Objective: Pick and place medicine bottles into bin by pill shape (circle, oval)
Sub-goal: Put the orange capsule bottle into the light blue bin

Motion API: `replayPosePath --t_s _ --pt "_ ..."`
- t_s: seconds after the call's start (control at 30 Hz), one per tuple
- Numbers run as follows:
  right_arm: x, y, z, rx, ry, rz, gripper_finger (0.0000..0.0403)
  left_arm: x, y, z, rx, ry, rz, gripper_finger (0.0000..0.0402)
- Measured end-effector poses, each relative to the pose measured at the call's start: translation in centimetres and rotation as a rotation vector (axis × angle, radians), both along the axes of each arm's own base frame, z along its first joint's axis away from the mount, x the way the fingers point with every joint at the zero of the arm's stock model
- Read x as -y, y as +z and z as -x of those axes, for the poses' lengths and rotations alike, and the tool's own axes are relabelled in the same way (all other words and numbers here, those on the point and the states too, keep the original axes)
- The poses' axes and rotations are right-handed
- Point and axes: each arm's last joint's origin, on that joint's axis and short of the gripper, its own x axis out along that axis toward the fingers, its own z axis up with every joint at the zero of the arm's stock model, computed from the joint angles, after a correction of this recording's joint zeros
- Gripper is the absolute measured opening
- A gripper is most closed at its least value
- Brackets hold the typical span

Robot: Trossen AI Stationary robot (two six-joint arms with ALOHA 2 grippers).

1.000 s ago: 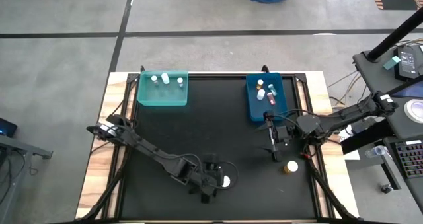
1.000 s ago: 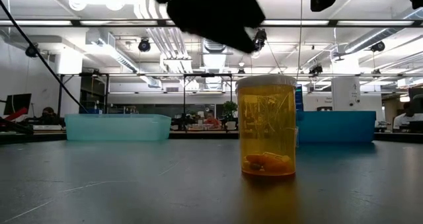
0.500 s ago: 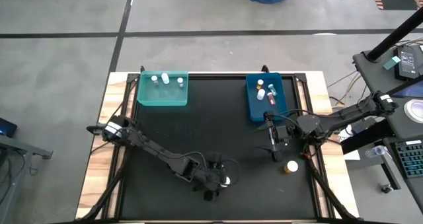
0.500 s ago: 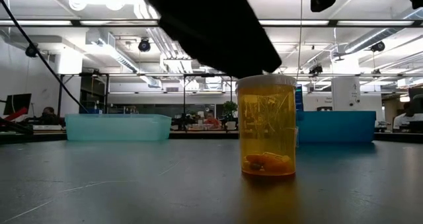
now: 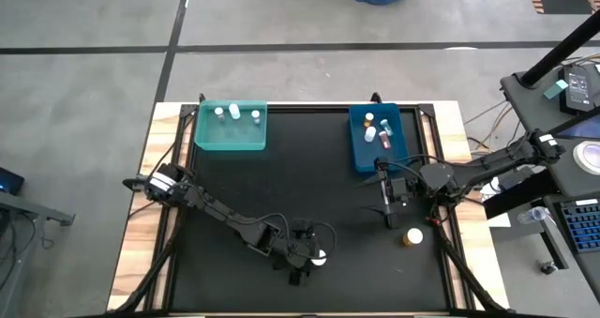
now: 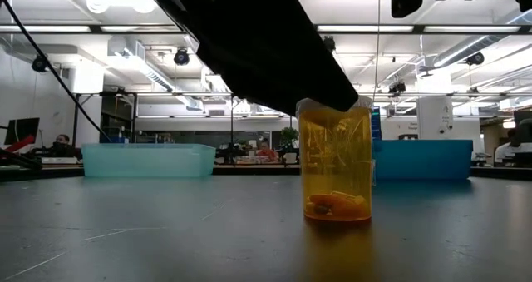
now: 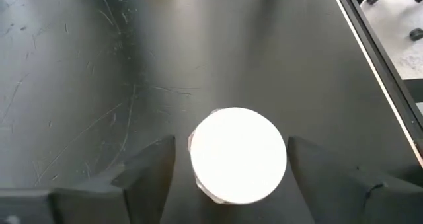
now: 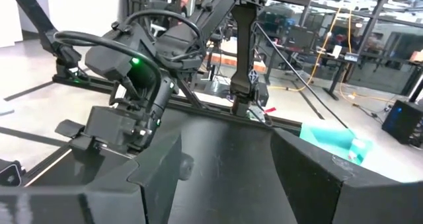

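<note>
An amber bottle with a white cap (image 5: 320, 256) stands upright on the black table near its front edge. The low view shows oval orange pills at the bottle's bottom (image 6: 336, 204). My left gripper (image 7: 231, 168) is open and points down over the bottle. Its fingers stand on either side of the white cap (image 7: 238, 154), with a gap on each side. In the low view the gripper (image 6: 266, 41) covers the cap's top left. My right gripper (image 5: 386, 204) is open and empty, in front of the blue bin. A second amber bottle (image 5: 412, 235) stands to the right of it.
A teal bin (image 5: 231, 142) at the far left holds three bottles. A blue bin (image 5: 361, 154) at the far right holds several bottles. Open black table lies between the bins and the arms. The right wrist view shows the left arm (image 8: 132, 92) and the teal bin (image 8: 330, 141).
My left gripper has come down over the amber bottle, until its fingers flank the white cap. The bottle has stayed upright in place.
</note>
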Motion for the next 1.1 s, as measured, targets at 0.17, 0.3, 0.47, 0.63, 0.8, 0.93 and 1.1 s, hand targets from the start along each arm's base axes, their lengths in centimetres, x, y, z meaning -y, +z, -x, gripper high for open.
replayPosePath --t_s 0.17,0.3,0.47,0.63,0.8,0.93,1.1 --pt "0.0 -0.1 0.0 -0.007 -0.012 0.002 0.0223 0.0 0.0 0.0 0.0 0.001 0.0 0.0223" --pt "0.0 -0.1 0.0 -0.008 -0.012 0.002 0.0223 0.0 0.0 0.0 0.0 0.002 0.002 0.0188" --pt "0.0 -0.1 0.0 -0.008 -0.012 0.002 0.0223 0.0 0.0 0.0 0.001 0.001 -0.001 0.0187" --pt "0.0 -0.1 0.0 -0.009 -0.012 -0.005 0.0223 -0.6 0.9 0.4 -0.003 0.012 -0.054 0.0189" --pt "0.0 0.0 0.0 -0.01 -0.012 -0.006 0.0223 -2.5 3.1 1.1 -0.013 0.066 -0.137 0.0191" --pt "0.0 0.0 0.0 -0.009 -0.012 -0.006 0.0223 -4.6 4.8 2.0 -0.021 0.092 -0.214 0.0192" --pt "0.0 0.0 0.0 -0.008 -0.013 -0.008 0.0223 -8.2 6.7 4.0 0.015 0.151 -0.259 0.0193"
